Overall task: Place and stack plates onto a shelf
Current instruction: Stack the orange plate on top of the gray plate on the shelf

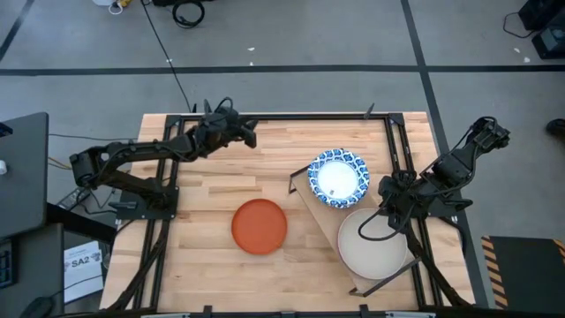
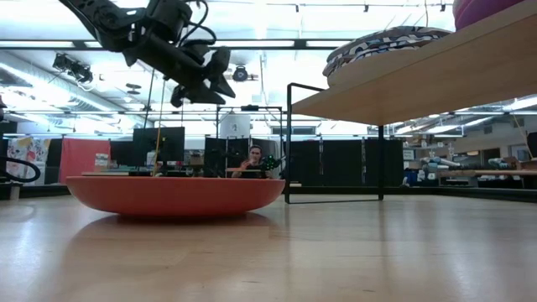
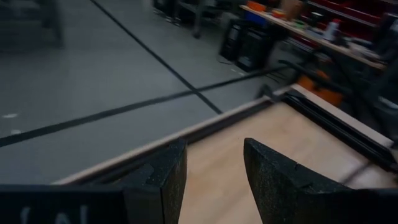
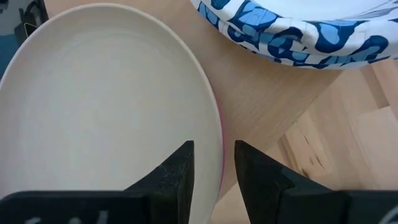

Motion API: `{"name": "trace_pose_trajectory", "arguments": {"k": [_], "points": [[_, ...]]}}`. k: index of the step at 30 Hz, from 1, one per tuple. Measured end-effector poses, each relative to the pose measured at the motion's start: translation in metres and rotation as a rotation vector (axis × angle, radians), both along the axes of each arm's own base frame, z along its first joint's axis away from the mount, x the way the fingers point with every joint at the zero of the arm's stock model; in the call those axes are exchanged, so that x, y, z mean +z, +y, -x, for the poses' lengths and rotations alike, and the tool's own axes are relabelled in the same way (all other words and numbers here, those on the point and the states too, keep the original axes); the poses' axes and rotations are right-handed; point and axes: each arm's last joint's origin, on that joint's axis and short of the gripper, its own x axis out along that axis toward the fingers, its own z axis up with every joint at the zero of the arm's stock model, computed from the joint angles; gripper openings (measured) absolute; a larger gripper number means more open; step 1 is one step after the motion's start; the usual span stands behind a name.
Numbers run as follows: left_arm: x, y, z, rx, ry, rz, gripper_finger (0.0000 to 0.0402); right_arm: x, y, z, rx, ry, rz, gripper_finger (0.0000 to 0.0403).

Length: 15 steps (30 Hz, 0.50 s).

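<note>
**Plates and shelf: holdings at this moment**

Near, right: pale plate (image 1: 373,246), cream-white on its face with a pink rim edge showing in the right wrist view. It lies on the near end of the shelf (image 1: 311,205), a light-wood board on thin black legs, set askew on the bench (image 1: 212,265). The right gripper (image 4: 214,165) hangs over this plate's rim, one finger over the plate's face and the other over the shelf wood. The fingers (image 4: 180,171) stand a little apart and look released, not clamped on the rim; probably the plate has just been set here.

Near, centre: orange-red plate (image 1: 259,226), flat on the bench, left of the shelf and apart from it, untouched. It is judged next for placing.

Middle, right: blue-and-white plate (image 1: 337,177), on the shelf just beyond the pale plate. Whether others lie under it cannot be told.

Far, left: left gripper (image 1: 248,135), raised over the bench's far edge, fingers spread and empty; this arm is moving, clear of the work.
</note>
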Motion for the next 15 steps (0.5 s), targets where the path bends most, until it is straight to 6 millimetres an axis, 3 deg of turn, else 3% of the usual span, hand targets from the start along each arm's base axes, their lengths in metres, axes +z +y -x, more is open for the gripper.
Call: {"name": "trace_pose_trajectory", "arguments": {"k": [10,15], "points": [[-0.001,-0.022,-0.011,-0.187,-0.005,0.03,0.0165,0.0,0.0,0.0,0.0,-0.001,-0.001,0.012],[-0.012,-0.041,-0.015,-0.312,0.096,0.106,0.0165,0.0,0.0,0.0,0.0,-0.001,-0.001,0.012]]}}
